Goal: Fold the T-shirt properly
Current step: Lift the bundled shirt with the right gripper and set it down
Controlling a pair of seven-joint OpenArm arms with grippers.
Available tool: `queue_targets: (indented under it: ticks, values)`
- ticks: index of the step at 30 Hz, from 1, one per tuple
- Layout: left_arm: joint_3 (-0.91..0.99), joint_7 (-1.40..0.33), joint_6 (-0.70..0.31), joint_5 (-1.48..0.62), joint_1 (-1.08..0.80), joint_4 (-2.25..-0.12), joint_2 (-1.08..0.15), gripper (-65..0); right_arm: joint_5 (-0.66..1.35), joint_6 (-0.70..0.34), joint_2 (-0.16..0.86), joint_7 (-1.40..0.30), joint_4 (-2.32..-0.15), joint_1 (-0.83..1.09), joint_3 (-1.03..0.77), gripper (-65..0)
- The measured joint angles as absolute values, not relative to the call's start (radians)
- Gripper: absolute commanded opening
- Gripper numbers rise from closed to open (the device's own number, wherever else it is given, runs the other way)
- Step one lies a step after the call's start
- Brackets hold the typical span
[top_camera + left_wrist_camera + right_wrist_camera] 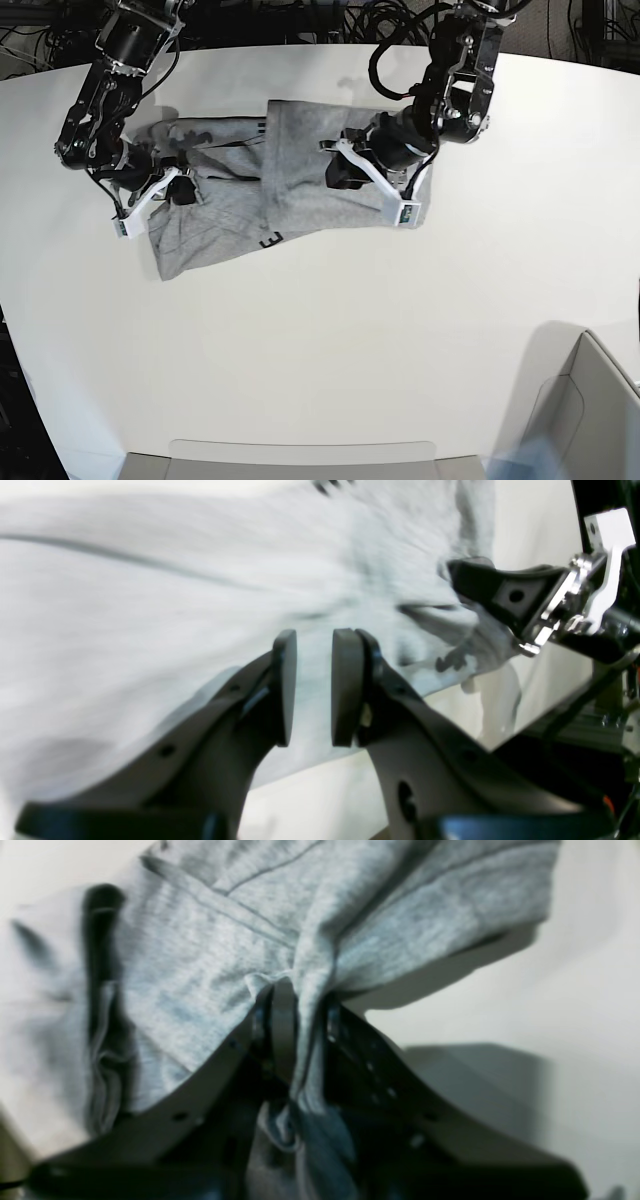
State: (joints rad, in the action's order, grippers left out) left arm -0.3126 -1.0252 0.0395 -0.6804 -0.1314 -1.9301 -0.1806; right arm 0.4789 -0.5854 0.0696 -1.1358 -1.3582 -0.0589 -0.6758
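The heather-grey T-shirt (240, 205) lies crumpled and partly folded over on the white table (330, 340), with a bit of black lettering (270, 242) at its front edge. My right gripper (302, 1015) is shut on a bunched fold of the T-shirt (210, 955) at the cloth's left end. The base view shows this gripper (183, 190) there, and the right wrist view shows it (462, 577) biting the fabric. My left gripper (312, 690) hovers over the T-shirt (150, 605), its pads a finger's width apart with nothing between them. In the base view it (342, 165) sits above the shirt's right part.
A grey bin (585, 420) stands at the front right corner. A flat pale tray edge (300, 455) runs along the table's front. Cables (300, 15) hang behind the back edge. The left arm (450, 90) reaches in from the back right.
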Motion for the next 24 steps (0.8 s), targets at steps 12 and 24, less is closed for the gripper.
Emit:
queue_targets:
  ticks: [12, 24]
  values:
    - [-0.085, -1.023, 0.037, -0.677, -0.23, -1.968, -0.18, -53.5, -0.026, -0.536, 0.173, -1.017, -1.374, -0.243, -0.594, -65.0]
    - [0.12, -1.023, 0.037, -0.68, -0.308, -1.967, -0.18, -53.4, -0.491, -0.539, -0.034, -1.012, -1.811, -0.113, -0.18, -65.0]
